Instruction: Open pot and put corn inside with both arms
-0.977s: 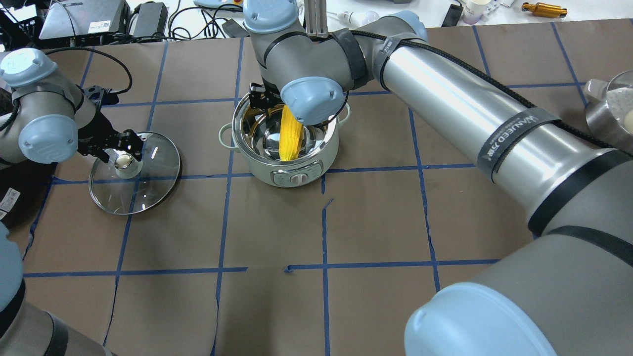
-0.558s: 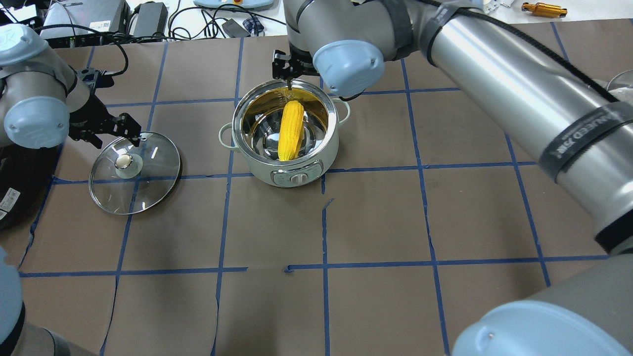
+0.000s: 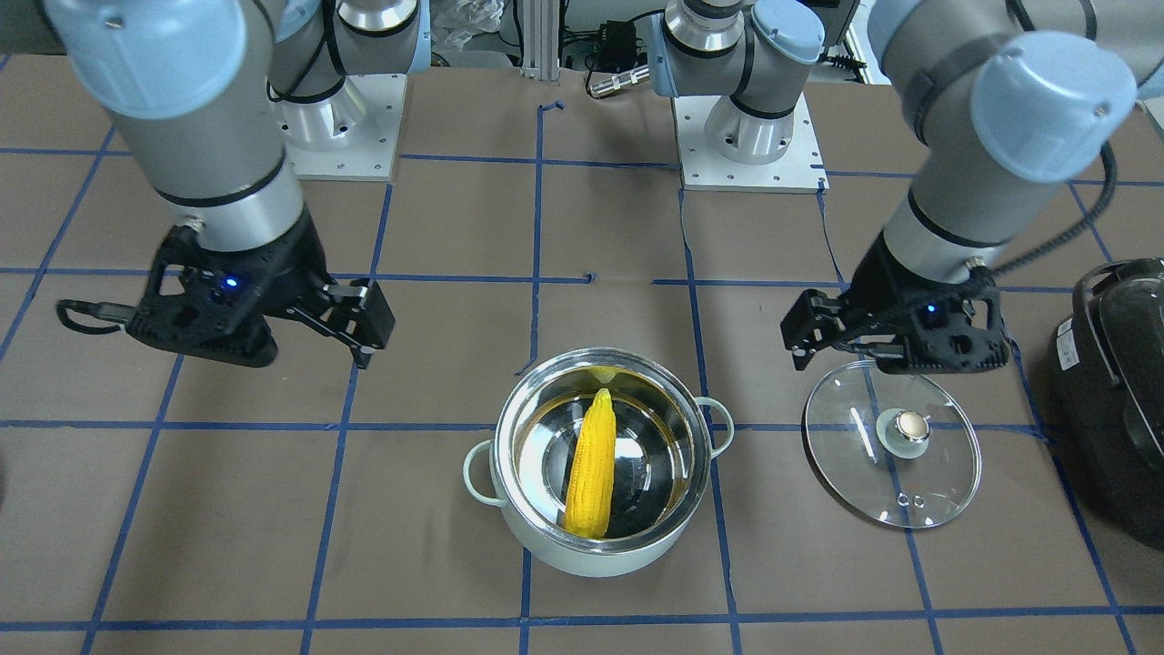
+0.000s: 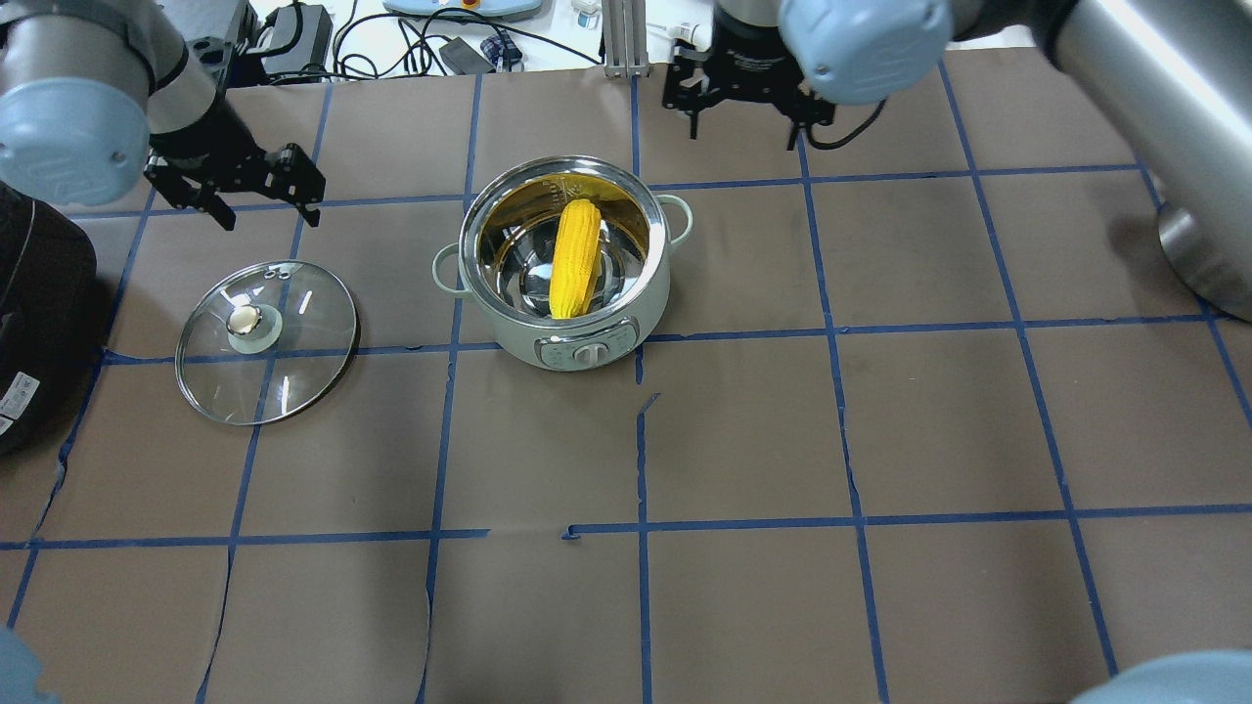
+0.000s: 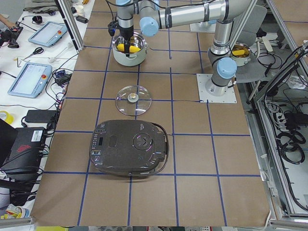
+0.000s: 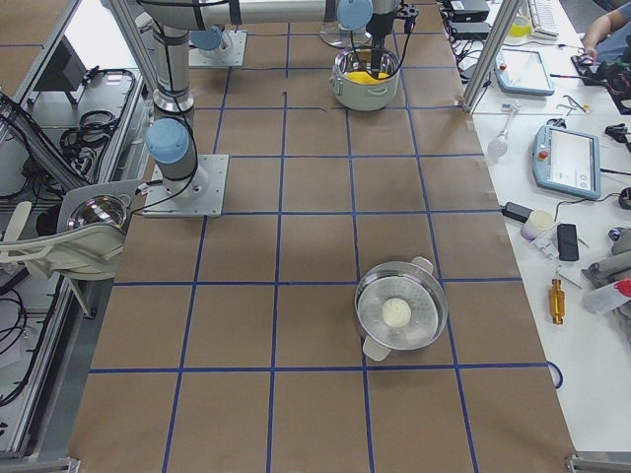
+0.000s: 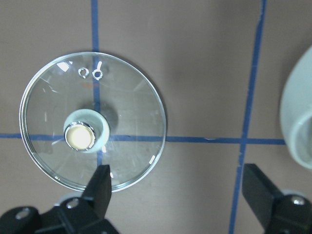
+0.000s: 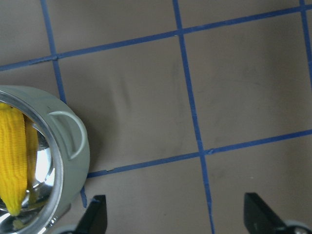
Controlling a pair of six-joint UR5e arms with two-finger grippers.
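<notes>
Clearly, from the overhead camera the pot (image 4: 504,334) stands open a little left of centre on the table (image 4: 880,411), and the corn (image 4: 575,256) lies inside it. The glass lid (image 4: 293,342) lies flat on the table at the left, well apart from the pot, with its knob (image 4: 243,318) upward. The left gripper (image 4: 266,205) hangs in the upper left, above the lid in the frame, jaws apart and holding nothing. The right gripper (image 4: 741,132) is at the top, right of centre, also spread and empty. A black appliance (image 4: 39,323) shows at the left edge. From the front-facing camera the pot is at lower centre and the narrow end of the corn points to the top of the frame. The lid is at the right with the left gripper just above it, and the right gripper is at the left. From the left end the pot is small at the top, the lid in the middle and the appliance below; the grippers are too small to judge. From the right end the pot with the corn is at top centre, and a steel steamer (image 6: 422,330) stands lower right. The left wrist camera shows the lid at the left and the pot's pale wall at the right edge, with the fingertips (image 7: 100,187) at the bottom well apart. The right wrist camera shows pot and corn at the left edge and its own fingertips (image 8: 95,214) in the bottom corners, wide apart.
</notes>
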